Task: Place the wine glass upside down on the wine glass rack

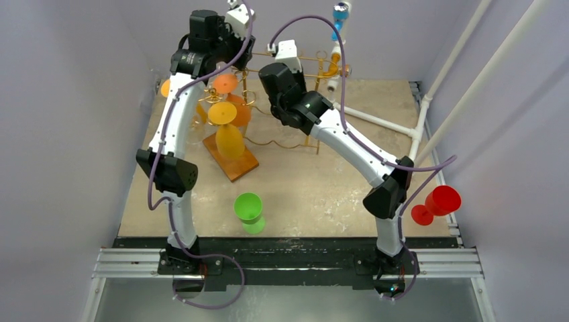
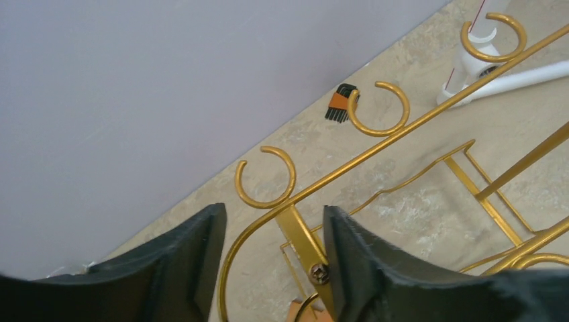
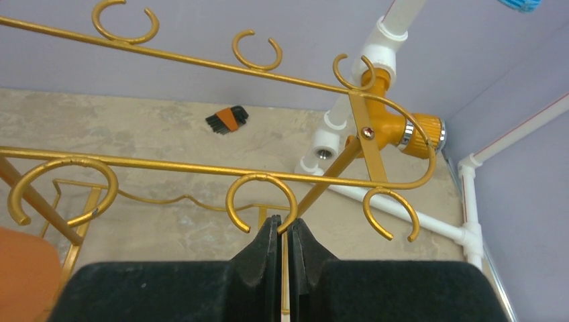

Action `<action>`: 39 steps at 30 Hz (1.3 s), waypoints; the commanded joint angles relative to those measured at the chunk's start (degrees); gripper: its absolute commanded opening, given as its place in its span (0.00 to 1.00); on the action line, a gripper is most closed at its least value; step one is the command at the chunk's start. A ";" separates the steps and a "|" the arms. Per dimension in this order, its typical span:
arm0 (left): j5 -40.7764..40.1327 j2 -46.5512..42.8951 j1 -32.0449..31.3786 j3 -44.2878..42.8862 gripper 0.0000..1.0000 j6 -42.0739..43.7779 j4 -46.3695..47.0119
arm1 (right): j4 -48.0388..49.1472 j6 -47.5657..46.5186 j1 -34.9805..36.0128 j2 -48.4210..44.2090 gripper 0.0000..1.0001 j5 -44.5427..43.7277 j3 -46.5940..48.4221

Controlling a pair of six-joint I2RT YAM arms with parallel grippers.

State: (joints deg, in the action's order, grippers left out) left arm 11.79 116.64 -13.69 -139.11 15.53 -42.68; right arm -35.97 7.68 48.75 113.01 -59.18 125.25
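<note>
- Stone-look beige tabletop [image 1: 322, 181], mottled and scuffed, fills the floor of my cell. A black strip and a ribbed aluminium rail [image 1: 302, 263] run along its 6 o'clock edge, where my two bases are bolted.
- Plain pale lilac walls [image 1: 67, 100] close it in at 9, 12 and 3 o'clock. White plastic pipes [image 1: 382, 123] cross the 1 to 3 o'clock corner.
- A small orange-and-black hex key set [image 3: 227, 119] lies on the surface against the far wall.
- The gold wire wine glass rack [image 3: 201, 168] stands at 12 o'clock. Orange plastic wine glasses [image 1: 229, 137] hang bowl-down from its 9 o'clock end, above a brown wooden board [image 1: 235, 164].
- My left gripper [image 2: 272, 231] is up at the rack with its jaws parted. A flat gold strut with a screw sits between them, close against one finger; I cannot tell whether it is touched.
- My right gripper [image 3: 282, 225] is closed to a narrow slit, just under one of the rack's open rings. A thin gold wire shows in the slit, and I cannot tell whether it is pinched.
- The green plastic wine glass [image 1: 249, 211] stands on the tabletop at 6 o'clock, mouth up, between my bases. It is well apart from both grippers and from the rack.
- The red plastic wine glass [image 1: 436, 203] stands mouth up at the 4 o'clock edge, just beside my right elbow and also far from the rack.
</note>
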 commanded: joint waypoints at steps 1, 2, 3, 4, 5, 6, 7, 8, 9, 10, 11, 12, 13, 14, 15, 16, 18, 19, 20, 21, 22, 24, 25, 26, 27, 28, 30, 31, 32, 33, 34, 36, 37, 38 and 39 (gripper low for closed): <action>-3.78 1.47 -2.26 -3.19 0.52 3.56 1.39 | 1.16 0.74 -0.76 -4.64 0.00 -1.18 -3.41; -3.79 1.59 -2.49 -3.12 0.51 3.63 1.74 | 1.37 0.88 -0.76 -5.23 0.00 -1.22 -4.22; -3.87 1.77 -2.68 -3.15 0.50 3.63 2.07 | 1.60 0.92 -0.79 -5.71 0.00 -1.28 -5.17; -3.80 1.86 -2.98 -3.29 0.50 3.82 2.38 | 1.57 1.16 -0.77 -6.18 0.00 -1.29 -5.94; -3.90 1.98 -3.33 -3.35 0.49 4.07 2.64 | 1.42 1.41 -0.76 -6.55 0.00 -1.48 -6.49; -4.27 2.23 -3.69 -3.42 0.48 4.43 2.93 | 1.23 1.76 -0.72 -6.81 0.00 -1.62 -6.93; -4.58 2.46 -4.11 -3.51 0.48 4.64 3.09 | 0.93 2.07 -0.68 -7.10 0.00 -1.53 -7.21; -5.03 2.79 -4.52 -3.72 0.47 4.94 3.29 | 0.82 2.27 -0.49 -7.37 0.00 -1.22 -7.49; -5.55 3.14 -4.92 -3.90 0.47 5.26 3.50 | 0.86 2.41 -0.27 -7.67 0.00 -0.93 -7.68; -5.99 3.44 -5.24 -4.12 0.47 5.48 3.56 | 0.90 2.50 0.09 -7.83 0.00 -0.84 -7.78; -6.33 3.72 -5.55 -4.36 0.47 5.70 3.67 | 0.91 2.51 0.56 -7.89 0.00 -0.71 -7.83; -6.54 3.84 -5.82 -4.32 0.47 5.80 3.92 | 0.91 2.51 0.96 -7.82 0.00 -0.75 -7.87; -6.78 4.00 -5.94 -4.27 0.47 5.79 4.16 | 0.70 2.51 1.46 -7.69 0.00 -0.76 -7.91; -6.94 4.24 -6.11 -4.25 0.47 5.82 4.43 | 0.64 2.47 1.88 -7.64 0.00 -1.04 -8.00; -6.97 4.44 -6.16 -4.29 0.47 5.83 4.53 | 0.40 2.43 2.19 -7.57 0.00 -1.36 -7.96; -6.85 4.59 -6.25 -4.31 0.46 5.70 4.71 | 0.06 2.49 2.42 -7.55 0.00 -1.50 -7.86; -6.22 4.94 -6.32 -4.24 0.46 5.17 4.88 | 0.14 2.34 2.49 -8.04 0.00 -1.70 -8.33; -5.78 5.07 -6.34 -4.18 0.45 4.81 5.04 | 0.78 2.11 2.49 -8.56 0.00 -1.54 -8.93; -5.35 5.15 -6.42 -4.17 0.44 4.42 5.22 | 1.14 2.18 2.42 -9.38 0.00 -1.59 -9.68; -4.94 5.22 -6.48 -4.09 0.43 4.17 5.35 | 1.83 1.78 2.13 -10.31 0.00 -2.13 -10.81; -4.51 5.26 -6.58 -4.05 0.43 3.79 5.37 | 2.72 1.06 1.83 -11.38 0.00 -2.40 -11.95; -3.57 5.14 -6.67 -3.78 0.42 3.26 5.28 | 5.29 -1.25 0.85 -13.62 0.00 -2.94 -14.48; -3.16 4.93 -6.69 -3.46 0.42 3.09 5.22 | 5.74 -1.84 0.17 -14.71 0.00 -3.07 -15.42; -2.69 4.57 -6.70 -2.92 0.41 2.75 5.29 | 5.85 -2.12 -0.72 -15.68 0.00 -2.91 -16.26; -2.21 4.11 -6.70 -2.47 0.41 2.49 5.32 | 6.01 -2.26 -1.59 -17.14 0.00 -2.87 -17.36; -1.67 3.67 -6.70 -1.72 0.41 2.31 5.33 | 6.26 -2.37 -2.35 -18.33 0.00 -2.65 -18.52; -0.61 2.92 -6.70 -0.36 0.41 1.91 5.19 | 7.40 -2.89 -3.22 -20.74 0.00 -2.44 -21.12; -0.07 2.68 -6.70 0.37 0.41 1.73 4.93 | 8.20 -3.34 -3.37 -21.77 0.00 -2.43 -22.61; 0.36 2.49 -6.70 1.00 0.41 1.48 4.74 | 8.62 -3.55 -3.40 -22.55 0.00 -2.50 -23.62; 0.94 2.22 -6.70 1.52 0.41 1.13 4.51 | 8.59 -3.56 -3.47 -23.25 0.00 -2.61 -24.22; 1.63 2.01 -6.77 1.86 0.40 0.82 4.21 | 8.46 -3.58 -3.53 -23.73 0.00 -3.05 -24.86; 2.94 1.70 -6.91 2.19 0.40 0.27 3.28 | 8.11 -3.34 -4.09 -24.75 0.00 -3.34 -26.21; 3.45 1.43 -7.02 2.19 0.40 0.07 2.72 | 7.94 -3.01 -4.53 -25.44 0.00 -3.21 -27.59; 4.07 1.14 -7.17 2.22 0.40 -0.15 2.13 | 8.08 -2.61 -5.05 -26.31 0.00 -2.70 -28.93; 4.67 0.75 -7.29 2.36 0.40 -0.34 1.40 | 8.41 -2.37 -5.80 -27.20 0.00 -2.18 -30.25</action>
State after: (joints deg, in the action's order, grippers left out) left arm 16.80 119.42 -22.26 -137.97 15.94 -37.82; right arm -29.67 5.58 44.88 91.90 -58.50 97.86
